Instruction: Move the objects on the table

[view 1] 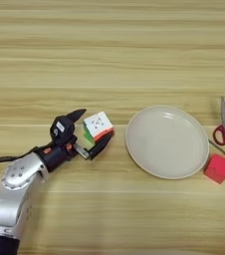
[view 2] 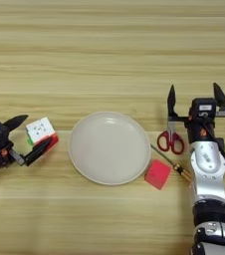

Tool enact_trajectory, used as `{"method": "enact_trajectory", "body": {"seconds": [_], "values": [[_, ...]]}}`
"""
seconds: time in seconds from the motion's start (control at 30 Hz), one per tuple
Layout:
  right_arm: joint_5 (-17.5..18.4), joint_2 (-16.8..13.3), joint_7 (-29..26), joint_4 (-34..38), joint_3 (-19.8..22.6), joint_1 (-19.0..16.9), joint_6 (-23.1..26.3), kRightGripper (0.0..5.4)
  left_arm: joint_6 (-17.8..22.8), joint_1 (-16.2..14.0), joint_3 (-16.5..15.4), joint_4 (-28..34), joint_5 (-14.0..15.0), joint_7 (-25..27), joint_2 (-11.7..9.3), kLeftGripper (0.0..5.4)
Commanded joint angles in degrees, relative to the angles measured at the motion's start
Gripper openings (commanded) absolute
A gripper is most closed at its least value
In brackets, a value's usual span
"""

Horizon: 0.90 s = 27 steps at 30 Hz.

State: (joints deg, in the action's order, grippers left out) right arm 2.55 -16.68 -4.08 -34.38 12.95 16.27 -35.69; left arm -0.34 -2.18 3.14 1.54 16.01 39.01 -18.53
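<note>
While lying on the table (view 1: 109,50) left of the plate (view 1: 167,142), puzzle cube (view 1: 98,126): white face up and tilted, seated between the two black fingers of the left gripper (view 1: 95,130). Upper finger (view 1: 75,115) just beside the cube's left edge, lower finger (view 1: 101,144) under its red lower corner; spread wide around the cube, actual contact not to be confirmed. Cube well nearer this arm than the other; plate rim near on its right, apart from it.

Left arm: forearm entering from the lower left corner, angled up and right, wrist level with the cube, fingers pointing toward the plate.

Scissors (view 2: 171,135): right of the plate, red handles toward the robot, silver blades pointing away, long axis running roughly away from the robot. Lying just beside the left finger of the right gripper (view 2: 195,102), slightly to its left and below its tips.

Right gripper: fingers set wide apart, holding nothing, tips pointing away from the robot. Right arm: upright along the right edge, forearm rising from the bottom.

Red block (view 2: 158,174): near the plate's lower right rim. Thin stick-like tool (view 2: 171,165): slanted between block and scissors.
</note>
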Motion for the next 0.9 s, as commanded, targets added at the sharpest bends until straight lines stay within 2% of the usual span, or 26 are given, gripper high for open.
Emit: {"method": "enact_trajectory", "body": {"seconds": [0.03, 0.4, 0.63, 0.9], "values": [[0.07, 0.40, 0.23, 0.24, -0.21, 0.44, -0.57, 5.40, 0.36, 1.21, 0.57, -1.06, -1.18, 0.03, -0.37, 5.39], [0.14, 0.49, 0.23, 1.12, -0.20, 0.06, -0.40, 5.40, 1.78, 2.73, 1.18, -2.90, -2.73, -0.39, -0.66, 5.39], [0.21, 0.57, 0.18, 1.46, -0.18, -0.15, -0.37, 5.40, 3.65, 3.04, 1.68, -3.24, -2.81, 0.12, -0.83, 5.39], [0.35, 0.60, 0.07, 1.77, -0.06, -0.28, -0.33, 5.40, 5.87, 3.08, 2.48, -3.65, -4.55, -1.14, -1.14, 5.39]]}}
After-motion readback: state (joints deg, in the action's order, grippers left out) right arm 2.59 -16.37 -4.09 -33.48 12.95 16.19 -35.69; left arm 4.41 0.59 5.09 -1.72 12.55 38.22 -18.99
